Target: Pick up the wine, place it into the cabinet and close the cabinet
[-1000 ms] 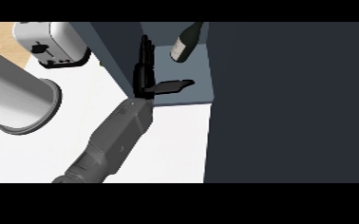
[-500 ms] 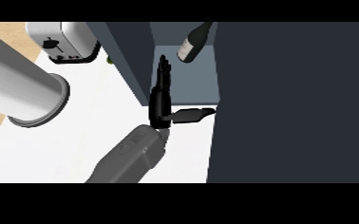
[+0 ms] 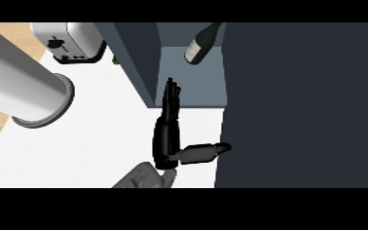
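The dark wine bottle (image 3: 200, 44) with a pale label sits tilted inside the open cabinet (image 3: 193, 85), near its back. My left hand (image 3: 168, 126) is in front of the cabinet's opening, fingers straight and pointing toward the shelf, holding nothing. Its thumb (image 3: 204, 152) sticks out to the right and reaches the edge of the dark cabinet door (image 3: 295, 102), which stands open and fills the right side. A grey forearm (image 3: 144, 178) comes in from the lower edge. The right hand does not show.
A silver toaster (image 3: 68, 41) stands at the back left. A large grey cylinder (image 3: 28, 92) occupies the left of the white counter (image 3: 93, 141). A small green thing (image 3: 115, 59) peeks out beside the cabinet's left wall (image 3: 140, 58).
My left hand has drawn back out of the cabinet toward the near edge, and its thumb now touches the door's edge. The bottle stays on the shelf.
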Robot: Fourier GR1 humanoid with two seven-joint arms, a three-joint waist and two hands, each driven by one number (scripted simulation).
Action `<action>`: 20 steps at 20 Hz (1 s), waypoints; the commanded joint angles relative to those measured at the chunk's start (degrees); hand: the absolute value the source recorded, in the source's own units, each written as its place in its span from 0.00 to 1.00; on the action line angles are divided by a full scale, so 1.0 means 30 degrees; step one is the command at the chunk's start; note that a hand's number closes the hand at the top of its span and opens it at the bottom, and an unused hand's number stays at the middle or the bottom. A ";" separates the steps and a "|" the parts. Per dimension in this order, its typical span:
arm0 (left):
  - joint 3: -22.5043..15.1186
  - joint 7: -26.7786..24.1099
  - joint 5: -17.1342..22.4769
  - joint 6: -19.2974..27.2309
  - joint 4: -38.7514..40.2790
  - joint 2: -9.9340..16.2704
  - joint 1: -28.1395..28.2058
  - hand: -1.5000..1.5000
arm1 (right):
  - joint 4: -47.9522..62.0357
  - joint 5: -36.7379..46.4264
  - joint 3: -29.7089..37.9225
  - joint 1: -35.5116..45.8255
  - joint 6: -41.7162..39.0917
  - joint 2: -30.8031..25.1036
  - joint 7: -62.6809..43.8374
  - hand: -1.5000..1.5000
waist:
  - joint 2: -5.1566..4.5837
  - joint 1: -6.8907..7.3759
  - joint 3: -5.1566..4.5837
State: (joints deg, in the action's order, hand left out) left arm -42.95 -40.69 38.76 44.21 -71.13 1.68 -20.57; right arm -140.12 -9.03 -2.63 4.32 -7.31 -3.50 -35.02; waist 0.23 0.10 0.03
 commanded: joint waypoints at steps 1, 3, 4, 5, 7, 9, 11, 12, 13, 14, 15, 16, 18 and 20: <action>-0.0677 0.1098 -0.1005 0.1466 -0.3753 0.1100 0.2034 0.00 | -0.2285 -0.1155 0.0282 -0.0903 0.0065 -0.0160 -0.1029 0.00 | 0.0008 0.0006 -0.0004; -0.1128 0.1590 -0.1869 0.3137 -0.4327 0.0571 0.2210 0.00 | -0.2293 0.0626 -0.1277 -0.1437 0.0251 0.0512 -0.0378 0.00 | 0.0008 -0.0019 -0.0005; -0.1466 0.2384 -0.2144 0.3932 -0.5937 0.1348 0.2303 0.00 | -0.2550 -0.1519 0.0697 -0.2176 -0.0766 -0.0515 -0.0064 0.00 | 0.0047 -0.0043 0.0015; -0.1834 0.1839 -0.2524 0.3398 -0.5019 0.0575 0.3058 0.00 | -0.2046 -0.1756 0.0794 -0.0804 -0.0211 -0.0409 -0.0745 0.00 | -0.0020 -0.0039 -0.0003; -0.1177 0.2289 -0.2522 0.2722 -0.6886 0.2088 0.3745 0.00 | -0.2454 -0.0876 -0.0265 -0.1218 0.0144 0.0079 -0.0945 0.00 | -0.0016 -0.0025 -0.0008; -0.1125 0.1399 -0.2615 0.2220 -0.8048 0.2896 0.5529 0.00 | -0.1625 -0.1275 0.0211 -0.0727 -0.0098 -0.0061 -0.0375 0.00 | -0.0024 0.0049 -0.0010; -0.2710 0.1508 -0.3104 0.2527 -1.0300 0.3376 0.7070 0.00 | -0.2112 -0.2141 0.0800 -0.1370 -0.0786 -0.0600 -0.0472 0.00 | 0.0013 0.0039 0.0000; -0.1711 0.1858 -0.3205 0.1777 -0.8339 0.2268 0.5400 0.00 | -0.1968 -0.1954 0.0187 -0.2069 -0.1231 -0.0341 0.0109 0.00 | -0.0043 -0.0099 -0.0004; -0.2360 0.2441 -0.3407 0.2689 -1.0669 0.3287 0.6236 0.00 | -0.0824 -0.2622 0.0819 -0.1258 -0.1227 -0.0306 0.0525 0.00 | -0.0027 0.0016 0.0005; -0.2361 0.2307 -0.3607 0.2021 -1.0174 0.3580 0.6255 0.00 | -0.1127 -0.1893 -0.0359 -0.1449 -0.1222 -0.0165 -0.0228 0.00 | -0.0034 -0.0015 -0.0005; -0.1948 0.1809 -0.2841 0.0352 -1.1414 0.5711 0.7693 0.00 | -0.1333 -0.2945 0.0610 -0.1661 -0.1305 -0.0308 -0.0202 0.00 | -0.0010 0.0046 -0.0004; -0.2090 0.1616 -0.3045 0.0580 -1.1289 0.5099 0.7784 0.00 | -0.2222 -0.2522 -0.0182 -0.1432 -0.0793 -0.0064 -0.1315 0.00 | -0.0011 -0.0004 -0.0015; -0.2350 0.2254 -0.3246 0.0561 -1.2300 0.5985 0.7798 0.00 | -0.1782 -0.2707 -0.0984 -0.1521 -0.1488 -0.0184 -0.1368 1.00 | -0.0007 -0.0013 -0.0008; -0.2488 0.2808 -0.3523 0.0657 -1.2966 0.6205 0.7840 0.00 | -0.1091 -0.2996 -0.0360 -0.0899 -0.1950 -0.0670 -0.1418 1.00 | -0.0039 -0.0022 -0.0007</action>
State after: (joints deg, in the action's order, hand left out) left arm -50.03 -33.41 28.88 47.79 -106.72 17.93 1.46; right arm -139.50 -9.87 -3.99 2.03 -11.85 -4.48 -35.92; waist 0.20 0.12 0.05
